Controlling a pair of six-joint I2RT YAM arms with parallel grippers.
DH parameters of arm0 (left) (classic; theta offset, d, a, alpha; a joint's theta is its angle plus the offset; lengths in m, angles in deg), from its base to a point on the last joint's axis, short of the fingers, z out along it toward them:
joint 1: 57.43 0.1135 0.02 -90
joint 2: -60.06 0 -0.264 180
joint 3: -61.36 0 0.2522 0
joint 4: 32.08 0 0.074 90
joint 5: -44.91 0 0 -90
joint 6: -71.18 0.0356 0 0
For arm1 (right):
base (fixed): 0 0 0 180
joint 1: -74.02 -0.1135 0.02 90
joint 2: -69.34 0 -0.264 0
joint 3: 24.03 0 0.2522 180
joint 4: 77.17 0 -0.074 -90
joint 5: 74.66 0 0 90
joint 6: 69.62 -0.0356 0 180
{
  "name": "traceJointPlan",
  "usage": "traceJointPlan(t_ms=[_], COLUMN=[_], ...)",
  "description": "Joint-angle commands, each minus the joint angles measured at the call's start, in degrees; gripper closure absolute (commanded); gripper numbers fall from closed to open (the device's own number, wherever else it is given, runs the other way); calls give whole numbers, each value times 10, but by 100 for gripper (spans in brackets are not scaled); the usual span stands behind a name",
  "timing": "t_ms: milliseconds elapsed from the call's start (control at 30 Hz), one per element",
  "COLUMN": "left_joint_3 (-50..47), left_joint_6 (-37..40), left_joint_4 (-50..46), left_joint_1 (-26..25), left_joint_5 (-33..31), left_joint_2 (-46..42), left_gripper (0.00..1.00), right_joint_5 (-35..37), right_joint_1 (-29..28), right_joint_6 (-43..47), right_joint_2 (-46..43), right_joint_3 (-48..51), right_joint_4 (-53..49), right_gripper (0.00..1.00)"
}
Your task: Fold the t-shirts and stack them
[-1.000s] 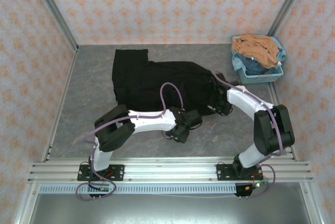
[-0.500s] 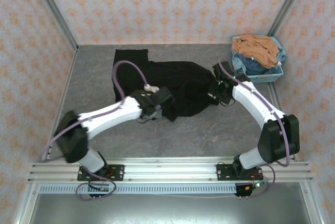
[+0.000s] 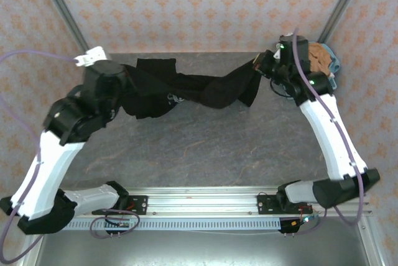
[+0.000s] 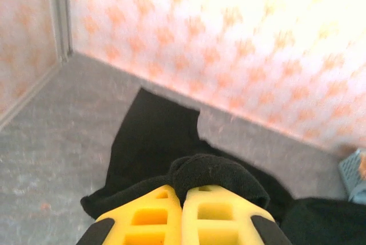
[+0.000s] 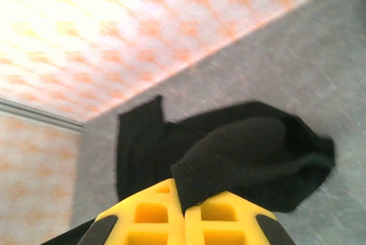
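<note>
A black t-shirt [image 3: 205, 89] hangs stretched between my two grippers over the back of the grey table [image 3: 205, 148]. My left gripper [image 3: 129, 84] is shut on its left edge, and a fold of black fabric [image 4: 214, 173] bulges from between the yellow fingers of that gripper [image 4: 182, 192]. My right gripper [image 3: 260, 64] is shut on the right end. There a hemmed edge of the t-shirt [image 5: 246, 153] comes out between its fingers [image 5: 184, 204]. The left part of the shirt still trails on the table. A small whitish print shows there.
A light-blue lattice basket [image 3: 333, 70] with orange and blue clothes stands at the back right corner, partly behind my right arm. Patterned walls close the table on three sides. The metal rail with both arm bases runs along the near edge.
Both arms have swung up and apart toward the back of the table. The left gripper has shut on the t-shirt, and the shirt now hangs pulled out between the grippers.
</note>
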Motion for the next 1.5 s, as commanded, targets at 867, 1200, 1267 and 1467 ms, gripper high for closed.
traceJointPlan(t_ms=[867,1200,1267,1467], left_joint_3=[641,526,463,21], left_joint_6=[-80,-54,-58,-89], left_joint_4=[46,159,130,136], left_joint_1=[337,352,344,273], left_joint_5=[372,398,416,387], left_joint_2=[506,316,283,96], left_gripper=[100,100,100,100], right_joint_5=[-120,-128,-121,-124], right_joint_1=[92,172,172,154], right_joint_6=[-81,-106,-73,-36], right_joint_2=[357,389,384,279], right_joint_3=[-461,-645,-635,-296], right_joint_4=[119,65,6,-36], right_gripper=[100,100,100,100])
